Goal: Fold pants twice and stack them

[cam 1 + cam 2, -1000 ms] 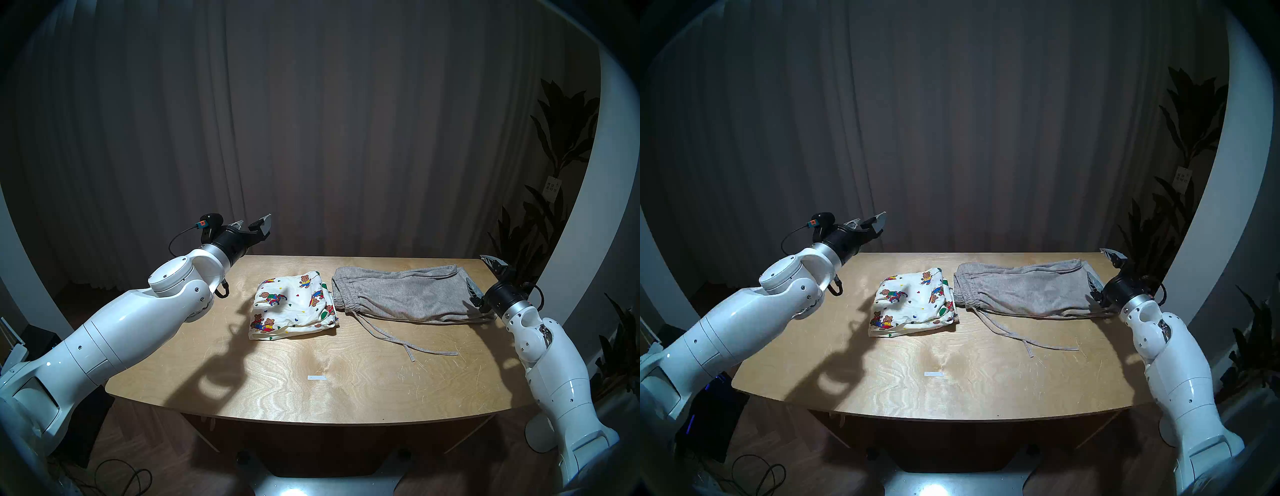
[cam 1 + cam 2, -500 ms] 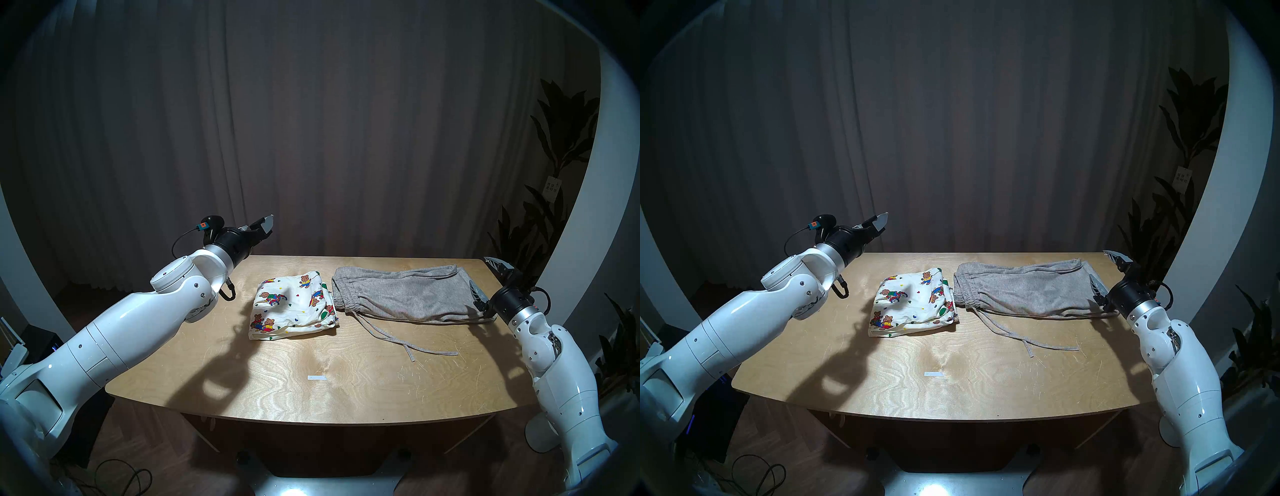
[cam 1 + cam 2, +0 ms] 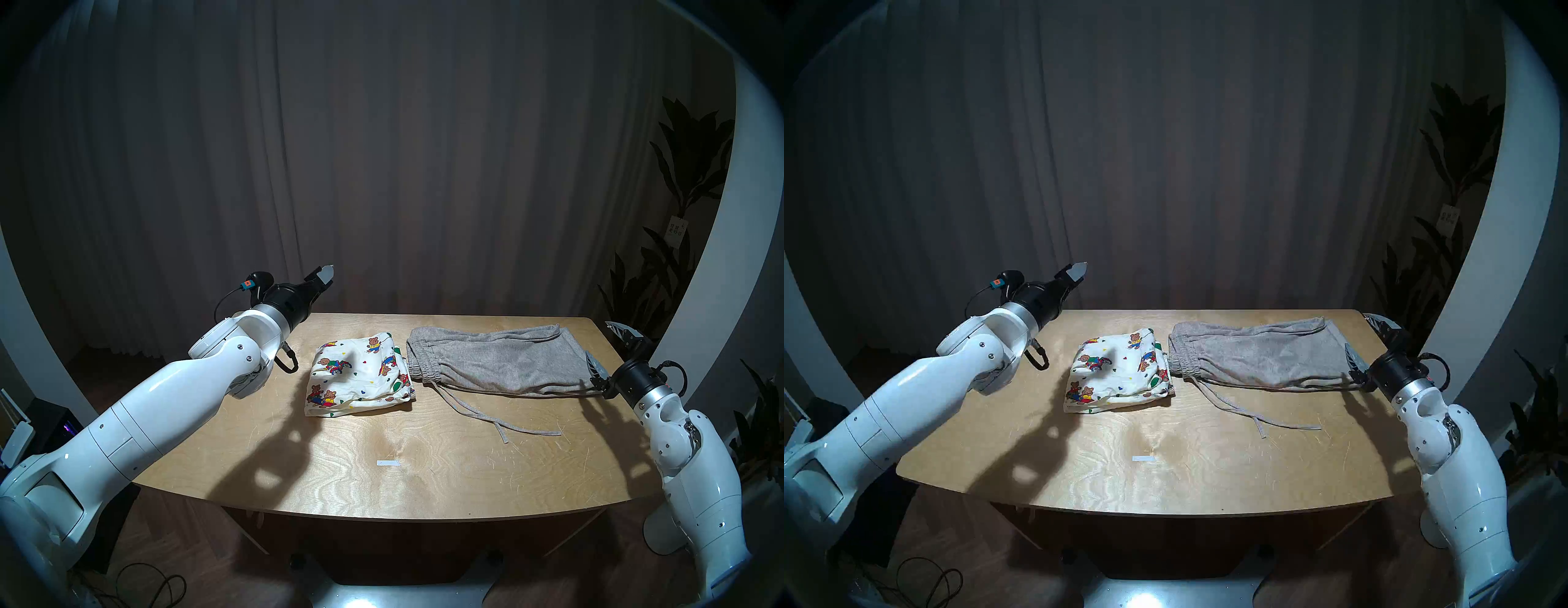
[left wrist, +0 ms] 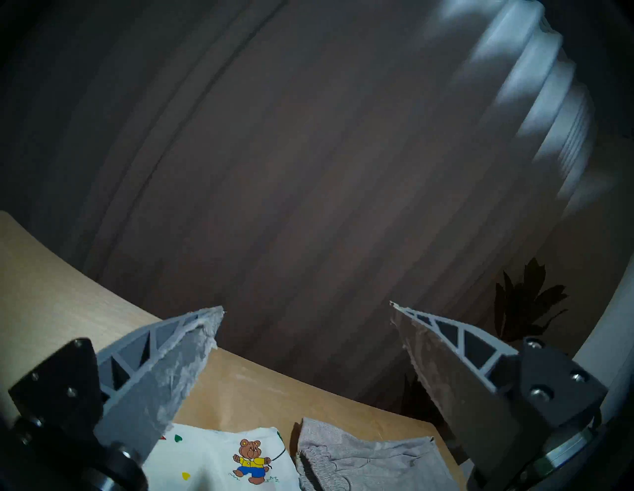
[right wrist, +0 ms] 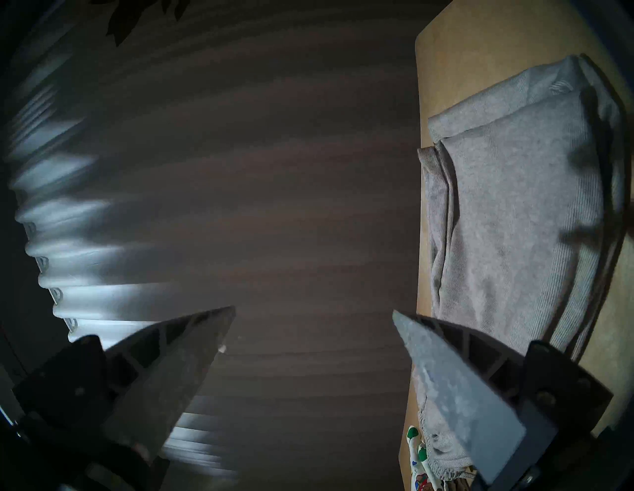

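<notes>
The cream teddy-bear shorts (image 3: 358,375) (image 3: 1119,369) lie folded in a small bundle at mid-table. To their right, touching them, the grey shorts (image 3: 496,361) (image 3: 1259,354) lie folded lengthwise, and their drawstring (image 3: 500,424) trails toward me. My left gripper (image 3: 322,276) (image 4: 306,307) hovers open and empty above the table's far left corner, up and left of the bear shorts (image 4: 223,459). My right gripper (image 3: 604,342) (image 5: 314,310) is open and empty at the table's right edge, just beyond the leg end of the grey shorts (image 5: 514,223).
The wooden table (image 3: 424,488) has a small white tape mark (image 3: 388,463) near its front middle. A dark curtain hangs behind the table. Leafy plants (image 3: 679,170) stand beside the right arm. Cables lie on the floor at the lower left.
The right arm has drawn back to the right, off the grey shorts' end. The left wrist has rolled and edged slightly right. Both pairs of shorts lie unmoved.
</notes>
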